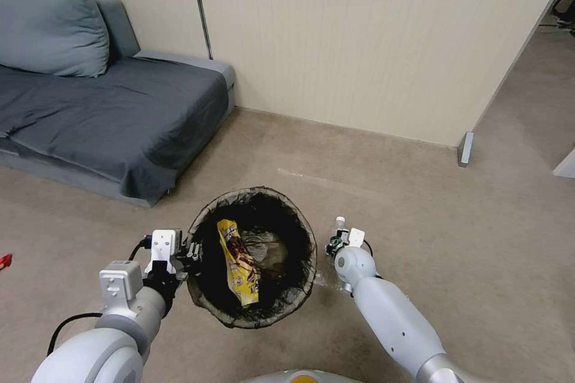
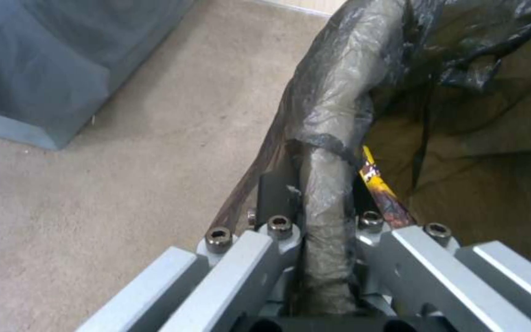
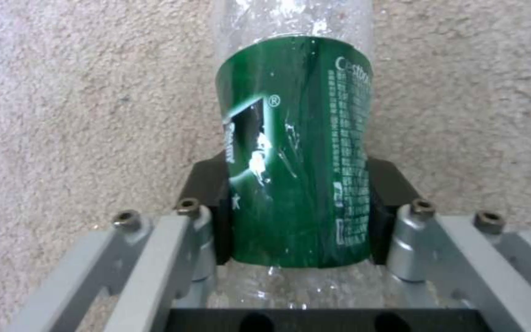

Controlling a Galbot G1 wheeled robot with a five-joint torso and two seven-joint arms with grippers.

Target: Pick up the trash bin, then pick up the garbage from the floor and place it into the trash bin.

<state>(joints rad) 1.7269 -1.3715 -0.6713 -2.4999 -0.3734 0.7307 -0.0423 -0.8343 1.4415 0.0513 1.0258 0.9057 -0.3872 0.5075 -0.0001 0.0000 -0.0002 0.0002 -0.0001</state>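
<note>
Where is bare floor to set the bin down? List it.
Open carpet lies between the trash bin and the wall, and right of the right gripper with its bottle. Crowded: the sofa at left.

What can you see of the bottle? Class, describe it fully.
The bottle is clear, crinkled plastic with a dark green label bearing white print, and a white cap. It lies over the beige carpet to the right of the bin. The right gripper is closing its jaws on the labelled middle, black pads pressing both sides.
</note>
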